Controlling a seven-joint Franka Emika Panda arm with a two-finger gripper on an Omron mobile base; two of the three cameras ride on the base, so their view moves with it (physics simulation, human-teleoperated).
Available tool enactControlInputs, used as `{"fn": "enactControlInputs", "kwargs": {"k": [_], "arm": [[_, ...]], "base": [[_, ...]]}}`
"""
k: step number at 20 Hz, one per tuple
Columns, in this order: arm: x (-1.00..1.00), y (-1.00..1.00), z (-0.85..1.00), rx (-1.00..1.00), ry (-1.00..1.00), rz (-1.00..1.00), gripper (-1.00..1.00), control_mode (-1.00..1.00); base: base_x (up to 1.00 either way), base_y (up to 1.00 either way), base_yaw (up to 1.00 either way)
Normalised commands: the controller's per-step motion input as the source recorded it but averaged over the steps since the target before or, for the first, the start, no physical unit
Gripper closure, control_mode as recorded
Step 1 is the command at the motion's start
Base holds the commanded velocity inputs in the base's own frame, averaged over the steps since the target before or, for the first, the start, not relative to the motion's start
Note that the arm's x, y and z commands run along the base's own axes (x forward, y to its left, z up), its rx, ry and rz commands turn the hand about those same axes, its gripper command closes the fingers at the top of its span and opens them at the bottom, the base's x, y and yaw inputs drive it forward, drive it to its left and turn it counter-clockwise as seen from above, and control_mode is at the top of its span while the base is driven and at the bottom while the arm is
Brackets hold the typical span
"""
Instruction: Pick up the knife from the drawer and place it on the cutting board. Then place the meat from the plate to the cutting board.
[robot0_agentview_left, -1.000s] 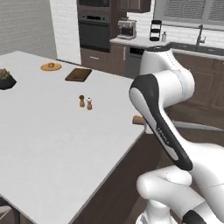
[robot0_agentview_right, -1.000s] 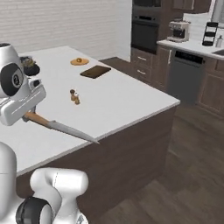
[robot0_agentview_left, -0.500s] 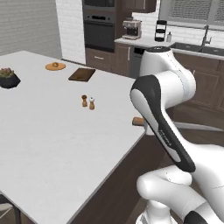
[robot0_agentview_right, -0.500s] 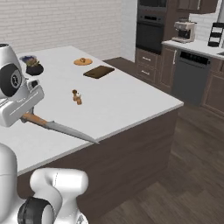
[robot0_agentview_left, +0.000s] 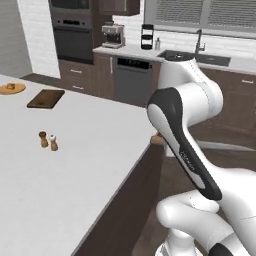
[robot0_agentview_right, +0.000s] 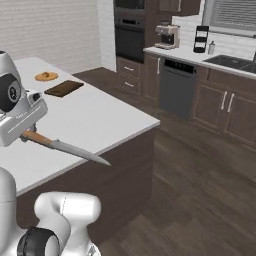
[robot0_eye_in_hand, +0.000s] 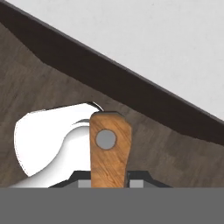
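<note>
I see the knife (robot0_agentview_right: 60, 145), a slim grey blade on a light wooden handle, clamped by its handle in my gripper (robot0_agentview_right: 25, 131). It is tilted down, just beside the white counter (robot0_agentview_right: 95, 112). My arm is folded, hand low beside the counter's edge.

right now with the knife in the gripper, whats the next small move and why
Probably turn with the knife away from the white island toward the sink counter. The gripper is shut on its wooden handle at the near side of the counter, blade pointing out past the edge, while the board lies bare at the far end beside the meat on its plate.
</note>
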Motion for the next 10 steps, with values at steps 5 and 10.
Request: {"fn": "enactControlInputs", "kwargs": {"k": [5, 10], "arm": [[0.00, 0.00, 0.00, 0.00, 0.00, 0.00, 1.00, 1.00], [0.00, 0.00, 0.00, 0.00, 0.00, 0.00, 1.00, 1.00]], "base": [[0.60, -1.00, -0.37], [1.00, -1.00, -0.15]]}}
